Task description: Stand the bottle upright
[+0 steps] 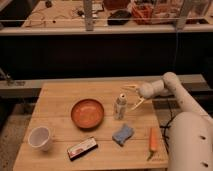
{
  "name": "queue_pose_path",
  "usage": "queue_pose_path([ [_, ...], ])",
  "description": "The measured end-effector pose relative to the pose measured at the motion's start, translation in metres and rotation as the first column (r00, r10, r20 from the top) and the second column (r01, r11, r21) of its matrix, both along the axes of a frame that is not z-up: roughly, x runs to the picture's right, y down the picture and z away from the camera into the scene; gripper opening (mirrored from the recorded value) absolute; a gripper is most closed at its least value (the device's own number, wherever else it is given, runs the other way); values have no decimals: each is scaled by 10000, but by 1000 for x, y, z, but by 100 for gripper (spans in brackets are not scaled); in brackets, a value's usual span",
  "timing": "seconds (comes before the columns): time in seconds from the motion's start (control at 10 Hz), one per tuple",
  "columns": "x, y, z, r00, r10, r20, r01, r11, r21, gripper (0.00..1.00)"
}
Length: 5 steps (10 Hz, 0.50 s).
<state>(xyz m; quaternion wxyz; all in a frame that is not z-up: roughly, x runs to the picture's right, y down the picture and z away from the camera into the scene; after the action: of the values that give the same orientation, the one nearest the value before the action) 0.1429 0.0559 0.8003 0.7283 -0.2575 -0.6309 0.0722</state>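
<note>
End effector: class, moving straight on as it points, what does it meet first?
Probably the small slim greyish-white bottle, upright just left of the open two-finger end effector, though depth is unclear.

Slim greyish-white bottle [119, 106] stands upright beside the gripper [132, 96].

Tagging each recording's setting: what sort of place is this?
Probably a robotics lab or workshop: a wooden table set with small objects, a cluttered bench with cables behind it, and the robot's gripper, open, beside the upright bottle.

No legible text, label or number anywhere
</note>
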Motion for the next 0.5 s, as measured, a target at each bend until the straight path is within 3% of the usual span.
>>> queue_pose_path([
  [0.5,13,15,-11,9999,40,-149,-41,10000,-63,80],
])
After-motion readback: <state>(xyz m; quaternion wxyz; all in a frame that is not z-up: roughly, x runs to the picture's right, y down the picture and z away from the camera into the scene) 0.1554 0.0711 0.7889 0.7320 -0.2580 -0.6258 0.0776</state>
